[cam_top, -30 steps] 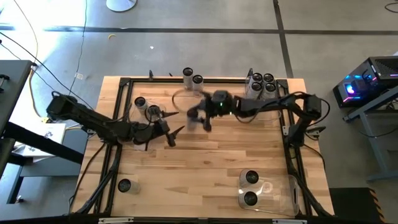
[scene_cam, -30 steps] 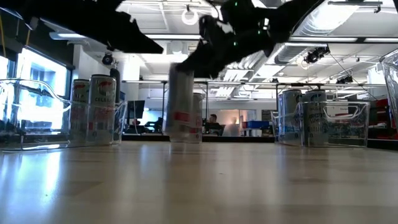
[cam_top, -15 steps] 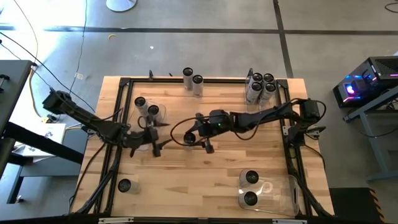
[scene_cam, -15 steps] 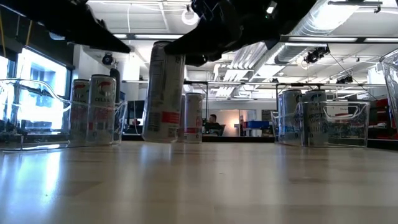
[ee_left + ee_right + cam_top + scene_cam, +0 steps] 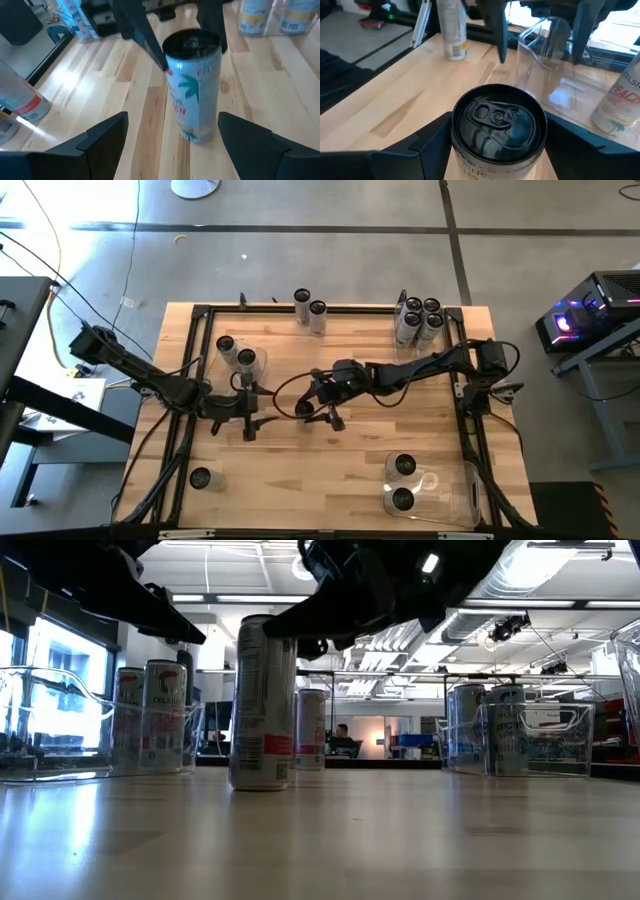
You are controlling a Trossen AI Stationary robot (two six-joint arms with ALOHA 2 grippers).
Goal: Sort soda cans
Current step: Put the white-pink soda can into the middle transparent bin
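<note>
Silvery with a dark round top, one can [image 5: 303, 409] stands upright on the wooden table [image 5: 350, 470] near its middle. The right claw [image 5: 318, 406] straddles this can, a finger on either side of its rim — in the right wrist view the dark fingers [image 5: 425, 145] flank the can top [image 5: 498, 120] closely, but whether they press on it cannot be told. In the low view the can [image 5: 262, 705] rests flat on the table [image 5: 400, 840] with the right arm above it.

The left claw [image 5: 249, 418] sits just beside the can, on the side toward the left bin [image 5: 236, 356], its fingers [image 5: 102, 137] spread wide and holding nothing; the can [image 5: 194, 85] stands ahead of them in the left wrist view.

Two cans [image 5: 234, 352] stand in the left bin, two more [image 5: 310, 307] beyond the middle can at the far edge, and four [image 5: 419, 315] at the far right corner.
</note>
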